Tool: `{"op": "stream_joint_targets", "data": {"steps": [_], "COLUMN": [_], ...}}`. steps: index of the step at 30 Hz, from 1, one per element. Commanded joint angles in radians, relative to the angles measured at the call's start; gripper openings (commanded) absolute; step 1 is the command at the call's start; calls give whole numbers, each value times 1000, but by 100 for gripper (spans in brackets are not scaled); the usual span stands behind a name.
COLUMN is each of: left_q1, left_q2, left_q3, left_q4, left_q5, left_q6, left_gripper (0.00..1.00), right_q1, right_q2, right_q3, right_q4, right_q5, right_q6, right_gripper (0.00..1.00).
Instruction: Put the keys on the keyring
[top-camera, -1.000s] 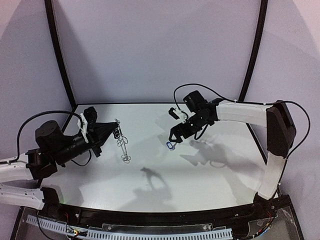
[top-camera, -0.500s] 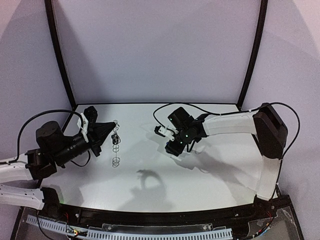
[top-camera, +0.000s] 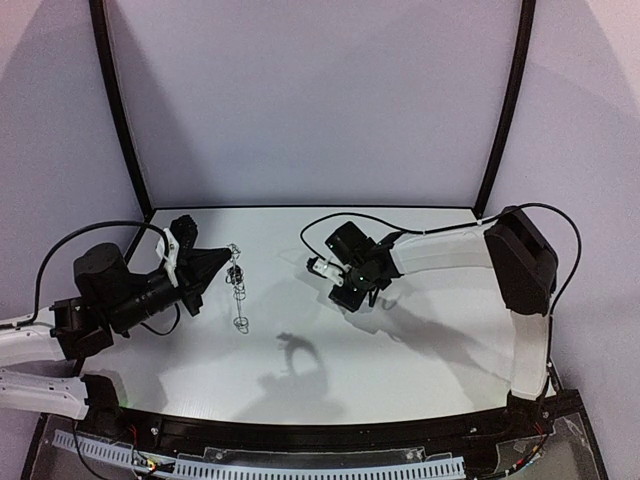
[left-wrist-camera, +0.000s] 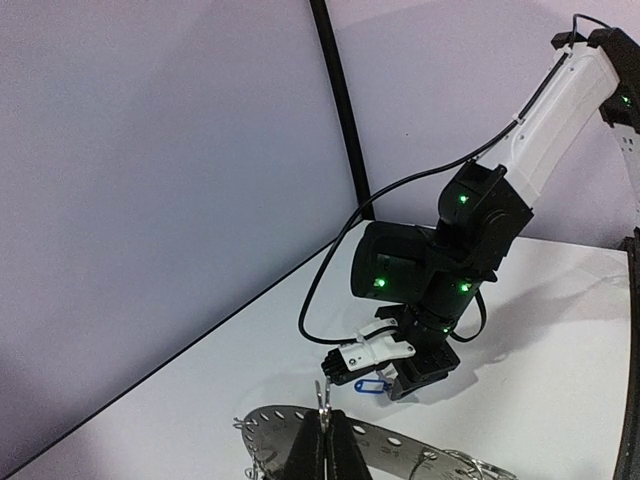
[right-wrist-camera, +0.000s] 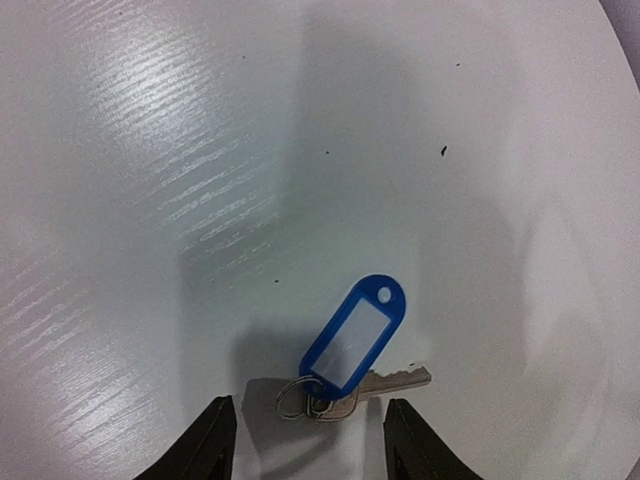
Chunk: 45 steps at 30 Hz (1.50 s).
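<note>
Two arms: right gripper (top-camera: 343, 295), swung toward nine o'clock, spreads jaws astride blue-tagged key (right-wrist-camera: 352, 345), poised to grasp; left gripper (top-camera: 228, 259) pinches keyring (top-camera: 239, 288).

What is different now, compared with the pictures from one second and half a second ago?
The right arm swung left; its open right gripper now straddles the blue-tagged key, which lies ungripped on the table. The left gripper stayed shut on the keyring, nearly in place; only the hanging wire loops swayed.
</note>
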<state>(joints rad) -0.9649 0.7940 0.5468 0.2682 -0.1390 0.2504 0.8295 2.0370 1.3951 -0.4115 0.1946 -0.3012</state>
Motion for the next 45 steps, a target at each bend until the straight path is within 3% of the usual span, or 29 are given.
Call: {"op": "stream_joint_targets", "data": {"steps": [1, 7, 13, 22, 28, 35, 45], "left_q1": [3, 4, 4, 4, 4, 4, 4], "left_q2": [-18, -9, -3, -9, -15, -24, -49], "left_q3": [-6, -6, -8, -8, -7, -6, -7], "left_q4": [9, 15, 22, 19, 16, 9, -4], "left_q5": [3, -3, -2, 1, 3, 6, 21], "left_q6": [-12, -11, -12, -19, -23, -29, -37], "left_gripper": [1, 1, 1, 1, 1, 1, 1], "right_q1": [16, 17, 19, 20, 22, 24, 26], "right_q2": [30, 42, 62, 76, 85, 88, -30], "right_q3": [16, 16, 22, 30, 35, 34, -21], "right_q4": [-19, -13, -16, -7, -15, -16, 93], "right_q5": [28, 42, 66, 73, 80, 88, 83], "right_q6": [4, -3, -9, -13, -16, -9, 5], "right_gripper": [50, 47, 36, 32, 23, 1, 0]}}
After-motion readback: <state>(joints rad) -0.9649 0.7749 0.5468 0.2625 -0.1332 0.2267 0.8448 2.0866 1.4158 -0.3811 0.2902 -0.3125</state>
